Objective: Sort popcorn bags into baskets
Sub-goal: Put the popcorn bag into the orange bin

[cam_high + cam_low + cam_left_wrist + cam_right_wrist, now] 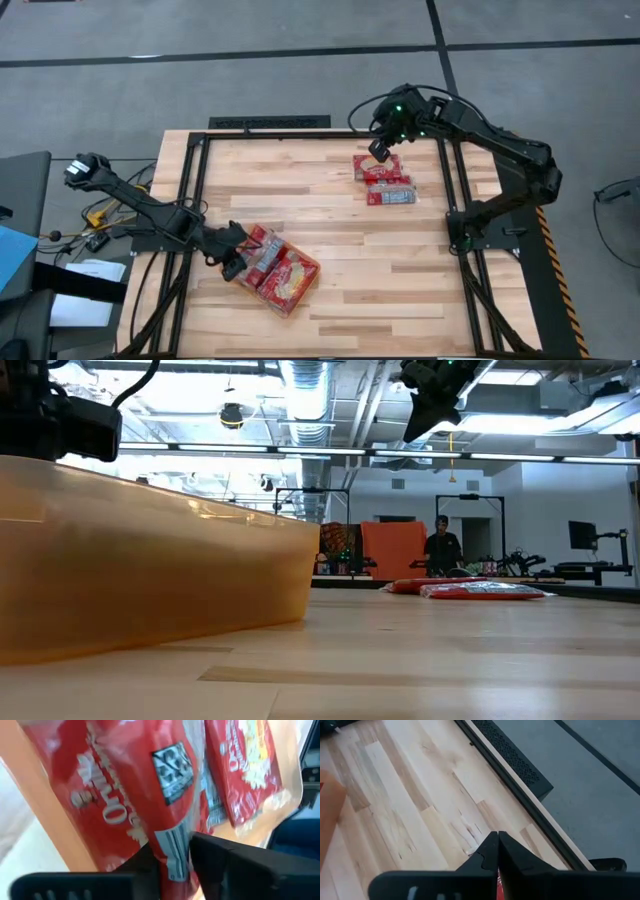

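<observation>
The orange basket (pixel 300 292) sits near the table's near-left part; its wall (pixel 150 570) fills the low view's left. Red popcorn bags (pixel 290 277) lie inside it, also in the left wrist view (pixel 245 770). My left gripper (pixel 235 262) is at the basket's left end, shut on one bag (pixel 125 795). Two or three more bags (pixel 385 182) lie stacked flat at the table's far right (pixel 480 590). My right gripper (pixel 383 150) hangs shut and raised above that pile's far edge (pixel 430 405), fingertips together (pixel 498 842). My left gripper pinches a red popcorn bag between its two fingers at an end edge, by the grey-white label strip (pixel 172 852). The fingers come from the table's left, slanting down. The bag reaches away from them over the basket's orange plastic (pixel 40 800); whether it rests there I cannot tell.
A black frame (pixel 270 122) runs round the tabletop, with rails along both sides. Bare wood (pixel 300 190) lies between the basket and the far pile. A person (pixel 441 545) stands far back in the room beyond the table.
</observation>
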Action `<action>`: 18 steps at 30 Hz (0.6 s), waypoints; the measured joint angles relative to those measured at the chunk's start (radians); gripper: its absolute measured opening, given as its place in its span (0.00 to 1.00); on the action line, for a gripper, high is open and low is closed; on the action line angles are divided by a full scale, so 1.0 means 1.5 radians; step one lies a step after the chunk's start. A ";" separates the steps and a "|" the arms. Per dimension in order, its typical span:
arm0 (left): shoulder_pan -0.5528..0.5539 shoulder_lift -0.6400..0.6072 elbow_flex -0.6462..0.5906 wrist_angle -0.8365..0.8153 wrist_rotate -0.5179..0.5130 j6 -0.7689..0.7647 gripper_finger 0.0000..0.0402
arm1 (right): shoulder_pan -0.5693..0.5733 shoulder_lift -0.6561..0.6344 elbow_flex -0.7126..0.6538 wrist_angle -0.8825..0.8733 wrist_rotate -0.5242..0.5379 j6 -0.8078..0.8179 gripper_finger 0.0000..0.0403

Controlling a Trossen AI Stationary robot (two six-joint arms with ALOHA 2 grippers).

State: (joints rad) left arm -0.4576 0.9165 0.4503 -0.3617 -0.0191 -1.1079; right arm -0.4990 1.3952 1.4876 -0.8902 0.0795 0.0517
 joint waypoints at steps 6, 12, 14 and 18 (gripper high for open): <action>0.000 0.000 0.000 -0.012 0.043 -0.008 0.35 | 0.000 0.000 0.000 0.000 0.000 0.000 0.10; 0.001 0.000 0.000 -0.011 0.071 -0.028 0.47 | 0.000 0.000 0.000 0.000 0.000 -0.004 0.09; 0.001 0.000 0.000 -0.012 0.108 -0.037 0.49 | 0.000 0.000 0.000 0.000 0.000 -0.005 0.08; 0.001 -0.009 0.000 -0.046 0.155 -0.063 0.50 | 0.000 -0.001 -0.007 0.002 0.000 -0.007 0.06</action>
State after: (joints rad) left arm -0.4564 0.9035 0.4507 -0.4310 0.2134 -1.2027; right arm -0.4992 1.3941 1.4768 -0.8866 0.0795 0.0418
